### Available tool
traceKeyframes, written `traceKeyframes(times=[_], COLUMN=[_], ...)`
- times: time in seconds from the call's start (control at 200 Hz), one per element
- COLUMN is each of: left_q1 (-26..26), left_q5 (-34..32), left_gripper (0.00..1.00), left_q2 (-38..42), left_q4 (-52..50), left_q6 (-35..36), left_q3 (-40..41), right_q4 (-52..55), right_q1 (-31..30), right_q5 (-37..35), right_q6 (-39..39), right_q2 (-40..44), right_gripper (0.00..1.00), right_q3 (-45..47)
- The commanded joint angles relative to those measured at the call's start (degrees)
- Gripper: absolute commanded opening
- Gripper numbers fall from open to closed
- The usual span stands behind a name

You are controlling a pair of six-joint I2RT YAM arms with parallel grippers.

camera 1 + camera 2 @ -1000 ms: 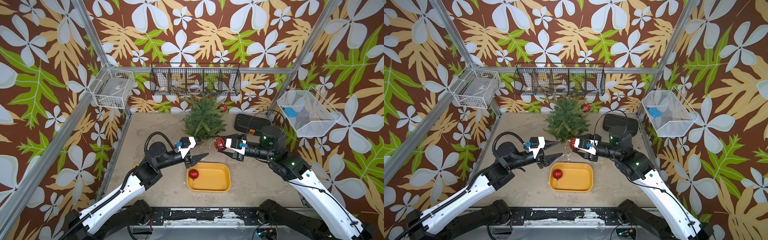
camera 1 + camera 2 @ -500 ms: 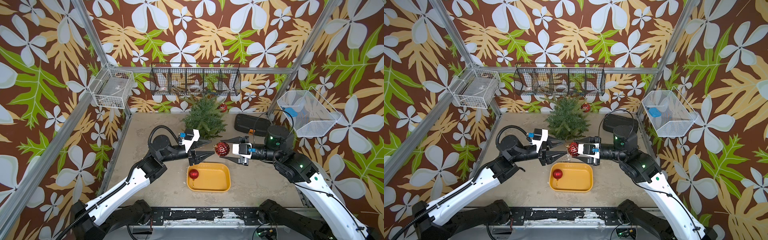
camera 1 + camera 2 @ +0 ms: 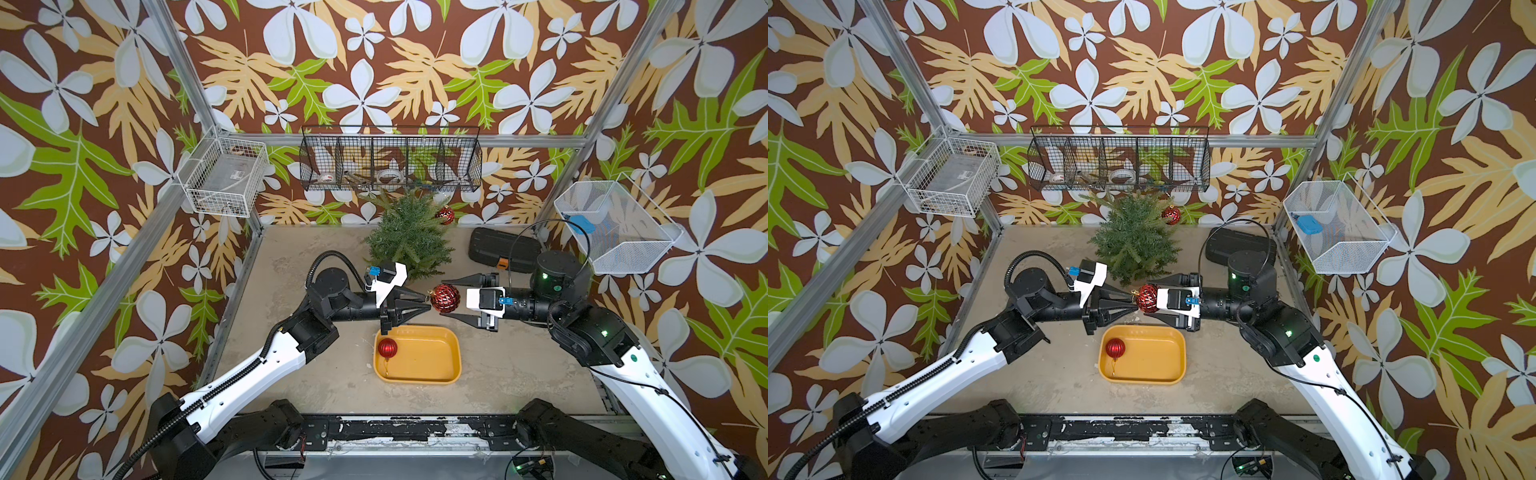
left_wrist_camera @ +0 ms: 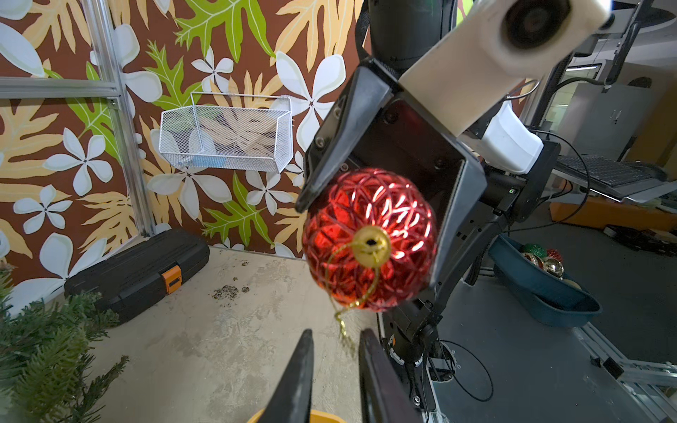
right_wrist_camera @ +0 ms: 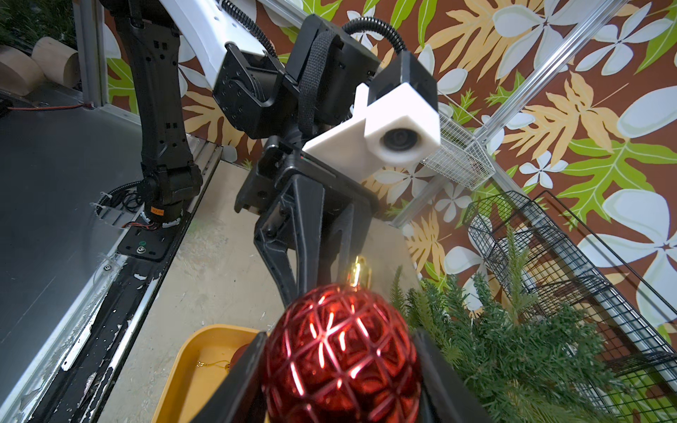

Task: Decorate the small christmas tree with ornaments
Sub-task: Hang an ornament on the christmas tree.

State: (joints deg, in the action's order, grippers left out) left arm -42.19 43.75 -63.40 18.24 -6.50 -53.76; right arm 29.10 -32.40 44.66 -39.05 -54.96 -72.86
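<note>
The small christmas tree stands at the back of the table. One red lattice ornament hangs on its right side. My right gripper is shut on a second lattice ornament held above the table, gold cap towards the left arm. My left gripper faces it, jaws narrowed to a small gap. The ornament's gold loop dangles between the tips. A ribbed red ornament lies in the yellow tray.
A black case lies at the back right. A black wire basket hangs on the back wall just above the tree. A white wire basket hangs on the left wall, and a mesh basket on the right wall.
My left gripper has reached right up to the held ornament's cap and its jaws have narrowed. The right gripper carried the ornament slightly forward from the tree early on, then stayed still.
</note>
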Motion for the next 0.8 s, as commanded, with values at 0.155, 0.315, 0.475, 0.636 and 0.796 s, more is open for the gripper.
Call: traceKeyframes(times=[0.155, 0.315, 0.475, 0.636, 0.796], left_q1=[-0.07, -0.08, -0.08, -0.07, -0.07], left_q5=[0.29, -0.63, -3.42, -10.84, -17.48], left_gripper=[0.3, 0.17, 0.04, 0.0, 0.0], left_q2=[0.2, 0.28, 0.2, 0.54, -1.69], left_q4=[1.36, -0.04, -3.42, -7.94, -14.13], left_q6=[-0.62, 0.4, 3.21, 8.46, 14.32], left_q3=[-0.67, -0.98, -2.41, -4.96, -9.29], right_q4=[-1.68, -1.77, -2.2, -6.97, -13.28], right_q1=[0.0, -0.03, -0.03, -0.03, 0.12], right_q5=[-0.88, -0.91, -3.14, -13.16, -17.69], right_q6=[0.27, 0.2, 0.53, 4.34, 8.77], right_q2=[0.16, 0.29, 0.33, 1.4, 3.23], right_gripper=[0.42, 0.42, 0.42, 0.41, 0.41], right_q3=[0.6, 0.54, 1.05, 4.36, 9.39])
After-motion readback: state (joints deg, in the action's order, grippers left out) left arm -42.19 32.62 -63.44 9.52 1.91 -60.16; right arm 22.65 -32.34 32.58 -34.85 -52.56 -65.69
